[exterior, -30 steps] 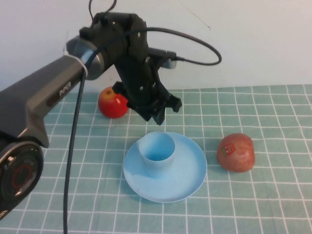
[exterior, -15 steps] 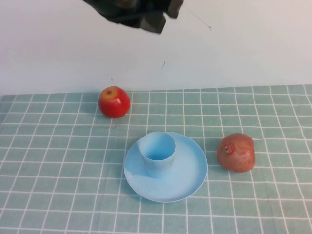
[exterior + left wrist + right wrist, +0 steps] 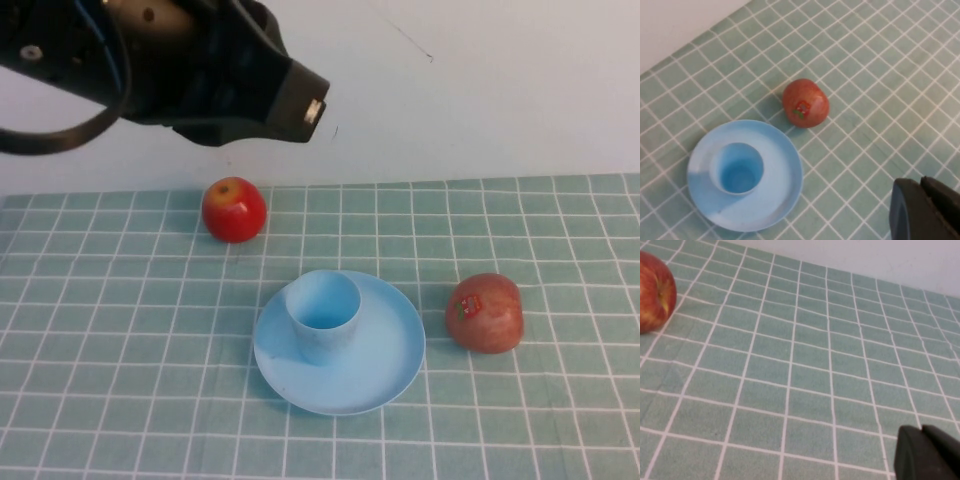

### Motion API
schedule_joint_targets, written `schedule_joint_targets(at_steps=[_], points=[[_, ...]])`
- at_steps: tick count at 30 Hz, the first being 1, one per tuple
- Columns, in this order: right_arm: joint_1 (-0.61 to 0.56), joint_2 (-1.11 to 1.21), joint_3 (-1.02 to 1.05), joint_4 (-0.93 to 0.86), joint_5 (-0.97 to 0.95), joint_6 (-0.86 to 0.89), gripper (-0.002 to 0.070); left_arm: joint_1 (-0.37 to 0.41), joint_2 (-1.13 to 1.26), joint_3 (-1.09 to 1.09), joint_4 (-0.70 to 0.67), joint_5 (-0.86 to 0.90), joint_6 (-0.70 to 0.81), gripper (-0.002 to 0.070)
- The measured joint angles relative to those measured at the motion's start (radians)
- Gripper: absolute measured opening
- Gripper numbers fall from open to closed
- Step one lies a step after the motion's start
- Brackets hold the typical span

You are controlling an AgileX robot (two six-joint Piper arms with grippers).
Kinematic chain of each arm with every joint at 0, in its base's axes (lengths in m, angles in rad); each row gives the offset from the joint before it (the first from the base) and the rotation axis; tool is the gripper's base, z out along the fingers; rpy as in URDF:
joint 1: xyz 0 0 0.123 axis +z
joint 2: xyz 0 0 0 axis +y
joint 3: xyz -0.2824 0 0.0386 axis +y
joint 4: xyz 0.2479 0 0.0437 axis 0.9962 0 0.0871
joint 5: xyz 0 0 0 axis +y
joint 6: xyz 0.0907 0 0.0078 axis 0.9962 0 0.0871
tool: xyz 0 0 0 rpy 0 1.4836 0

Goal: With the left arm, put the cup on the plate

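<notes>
The light blue cup stands upright on the light blue plate in the middle of the table. Both also show in the left wrist view, the cup on the plate, left of its centre. My left arm is raised high at the top left, well clear of the cup. My left gripper is shut and empty, high above the cloth. My right gripper is shut and empty, low over the cloth, and is out of the high view.
A red apple sits behind and left of the plate. A darker red apple with a sticker lies right of the plate and shows in the left wrist view. An apple shows in the right wrist view. A green checked cloth covers the table.
My left arm rose from just behind the cup, left the top of the view, and now fills the top left. The cup and plate have not moved.
</notes>
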Motion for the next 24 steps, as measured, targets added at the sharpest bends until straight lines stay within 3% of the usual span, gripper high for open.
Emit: schedule_joint_targets(at_steps=[10, 16, 24], points=[[0.0, 0.0, 0.0, 0.0, 0.0, 0.0, -0.0002, 0.036, -0.066, 0.09, 0.216, -0.044, -0.043, 0.0002], [0.0, 0.0, 0.0, 0.0, 0.0, 0.0, -0.0002, 0.201, -0.27, 0.382, 0.156, -0.303, -0.053, 0.0002], [0.0, 0.0, 0.0, 0.0, 0.0, 0.0, -0.0002, 0.456, -0.622, 0.969, 0.113, -0.64, -0.079, 0.0002]])
